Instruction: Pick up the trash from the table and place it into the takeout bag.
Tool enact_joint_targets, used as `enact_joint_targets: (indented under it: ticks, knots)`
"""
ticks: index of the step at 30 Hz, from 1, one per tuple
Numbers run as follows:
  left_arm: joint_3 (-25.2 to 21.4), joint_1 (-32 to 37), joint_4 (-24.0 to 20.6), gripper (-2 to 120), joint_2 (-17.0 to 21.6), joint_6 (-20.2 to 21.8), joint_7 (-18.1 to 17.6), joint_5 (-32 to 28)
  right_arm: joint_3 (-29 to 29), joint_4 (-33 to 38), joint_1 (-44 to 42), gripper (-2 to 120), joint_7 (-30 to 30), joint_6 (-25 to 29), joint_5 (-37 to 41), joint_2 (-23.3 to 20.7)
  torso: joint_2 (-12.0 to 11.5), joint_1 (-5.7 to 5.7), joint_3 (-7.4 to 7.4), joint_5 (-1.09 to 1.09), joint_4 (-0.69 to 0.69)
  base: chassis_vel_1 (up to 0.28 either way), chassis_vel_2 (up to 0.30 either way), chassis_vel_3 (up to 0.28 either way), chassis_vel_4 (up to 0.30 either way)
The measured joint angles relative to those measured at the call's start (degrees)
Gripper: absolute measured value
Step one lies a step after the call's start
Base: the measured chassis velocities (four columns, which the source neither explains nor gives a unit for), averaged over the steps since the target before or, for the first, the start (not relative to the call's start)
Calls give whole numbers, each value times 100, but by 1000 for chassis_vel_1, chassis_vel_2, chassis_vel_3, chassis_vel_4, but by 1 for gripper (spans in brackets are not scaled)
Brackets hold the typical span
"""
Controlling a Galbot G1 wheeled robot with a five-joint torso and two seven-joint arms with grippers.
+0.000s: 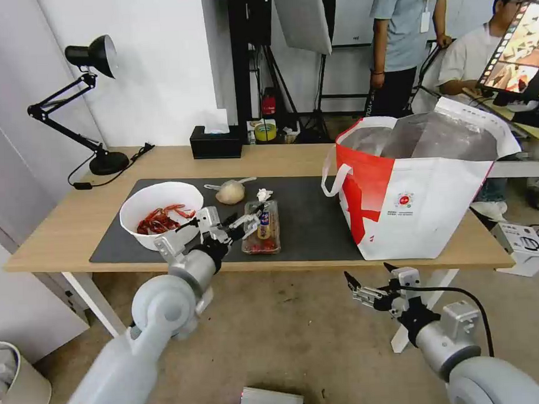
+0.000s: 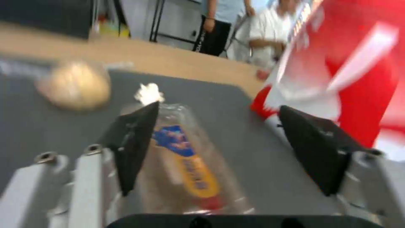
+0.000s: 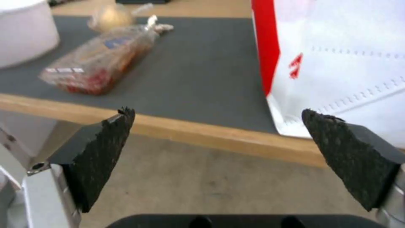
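- As the clear plastic tray lies flat on the dark grey mat, it sits just ahead of and below the left gripper, whose jaws stand wide open with nothing in them.
- In the left wrist view the tray runs lengthwise between the two black pads, nearer the one pad than the other; no contact that I can see.
- Judgement: step in hand is the approach to grasp the tray. To do it well, centre the jaws over the tray's narrow width, come low enough to catch the walls, close gently since thin clear plastic likely buckles or pops open.
- Just past the tray's far end, beyond the jaws: crumpled tissue wad, close enough to get nudged. Keep the jaws short of it.
- Tied bag with beige lump is off to one side of the jaws, farther back on the mat.
- White bowl of crayfish shells sits beside the left arm, apart from the tray; watch the arm's clearance.
- Takeout bag stands upright and open at the right end of the table, well apart from the tray.
- Right gripper hangs a little above table height, off the table edge in front of the bag, jaws spread open, empty, moving.
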Motion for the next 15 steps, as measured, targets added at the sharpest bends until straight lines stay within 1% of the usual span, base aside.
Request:
enact_joint_targets:
  ticks: [1, 2, 3, 5, 6, 7, 8, 10, 11, 12, 13, 14, 15]
  knots:
    - [93, -27, 79, 67, 272, -128, 378, 541, 5, 1, 35, 100, 0, 34, 182, -33, 0, 0, 0, 0, 0, 0, 0, 0, 0]
    - [134, -44, 107, 64, 365, -177, 518, 711, 8, 1, 52, 100, 0, 54, 259, -47, 0, 0, 0, 0, 0, 0, 0, 0, 0]
    - [134, -44, 107, 64, 365, -177, 518, 711, 8, 1, 52, 100, 0, 54, 259, -47, 0, 0, 0, 0, 0, 0, 0, 0, 0]
    - [280, -119, 206, 52, 594, -286, 811, 1075, 9, 1, 104, 100, -1, 105, 511, -85, 0, 0, 0, 0, 1, 0, 0, 0, 0]
    - [372, -201, 274, 47, 683, -335, 901, 1219, 8, 0, 139, 100, 0, 115, 657, -108, 0, 0, 0, 0, 0, 0, 0, 0, 0]
    - [372, -201, 274, 47, 683, -335, 901, 1219, 8, 0, 139, 100, 0, 115, 657, -108, 0, 0, 0, 0, 0, 0, 0, 0, 0]
    - [413, -237, 301, 43, 708, -353, 931, 1257, 7, 0, 154, 100, 0, 117, 712, -119, 0, 0, 0, 0, 0, 0, 0, 0, 0]
    - [606, -406, 433, 32, 787, -379, 1005, 1306, 0, -21, 235, 100, 4, 120, 928, -190, 0, 0, 0, 0, -1, 0, 0, 0, 0]
    - [606, -406, 433, 32, 787, -379, 1005, 1306, 0, -21, 235, 100, 4, 120, 928, -190, 0, 0, 0, 0, -1, 0, 0, 0, 0]
    - [656, -443, 470, 29, 803, -380, 1022, 1308, -1, -28, 254, 100, 7, 120, 979, -208, 0, 0, 0, 1, -1, 0, 0, 0, 0]
    - [775, -521, 566, 23, 836, -392, 1066, 1342, -5, -47, 305, 100, 30, 120, 1133, -256, 0, 0, 0, 1, -1, 0, 0, 0, 0]
    - [837, -560, 620, 19, 857, -403, 1089, 1364, -5, -57, 335, 100, 47, 120, 1244, -283, 0, 0, 0, 1, -1, 0, 0, 0, 0]
    - [837, -560, 620, 19, 857, -403, 1089, 1364, -5, -57, 335, 100, 47, 120, 1244, -283, 0, 0, 0, 1, -1, 0, 0, 0, 0]
